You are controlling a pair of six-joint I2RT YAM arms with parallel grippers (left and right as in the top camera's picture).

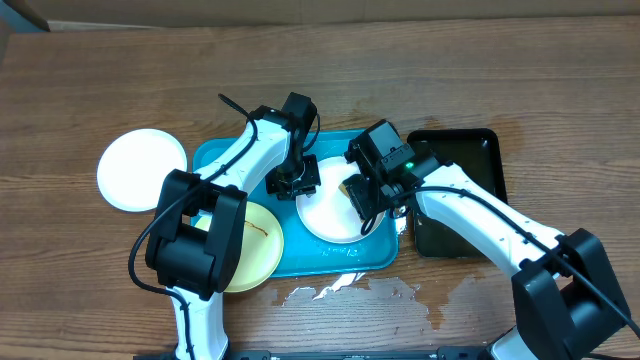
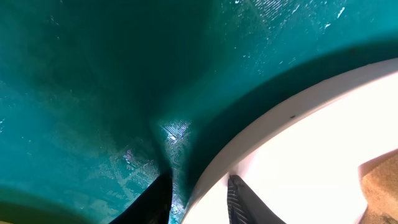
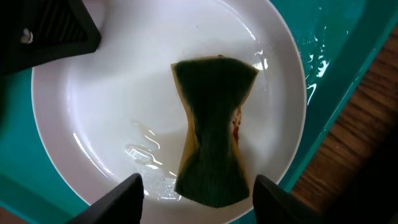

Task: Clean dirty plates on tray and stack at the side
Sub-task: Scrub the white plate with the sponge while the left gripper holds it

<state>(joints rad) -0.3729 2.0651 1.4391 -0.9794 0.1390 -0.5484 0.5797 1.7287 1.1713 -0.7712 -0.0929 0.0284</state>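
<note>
Overhead: first white plate (image 1: 142, 168) sits off the tray (image 1: 310, 262) on the wooden surface (image 1: 520, 80) at picture left. Its face looks clean, so I judge it done and the start of the side stack. Second white plate (image 1: 330, 218) lies in the middle of the tray under both arms, with the left fingers (image 1: 293, 182) at its upper-left rim and the right fingers (image 1: 365, 200) over its right half. Yellow plate (image 1: 255, 250) overlaps the tray's lower-left corner, partly hidden by the left arm. It carries a thin dark smear and is judged not yet washed. Black tray (image 1: 460, 160) at picture right; wet patch (image 1: 350, 290) on the surface below the tray. Left wrist: left fingers (image 2: 239, 202) straddle the second white plate's rim (image 2: 261, 127), one on the tray side and one on the inner face. They stand open around it with a gap, not yet pinching the plate. Right wrist: sponge (image 3: 214, 155), green face up and waisted, lies on the wet plate. Right fingers (image 3: 130, 196) are spread wide with the sponge's near end between them. A gap shows on the picture-left side, so they are not squeezing it. No dark smears visible on the bare plate face, only a water film. Judgement: one of three plates finished and the second mid-wash. Remaining: stack the second on the first, then wash and stack the yellow plate.
</note>
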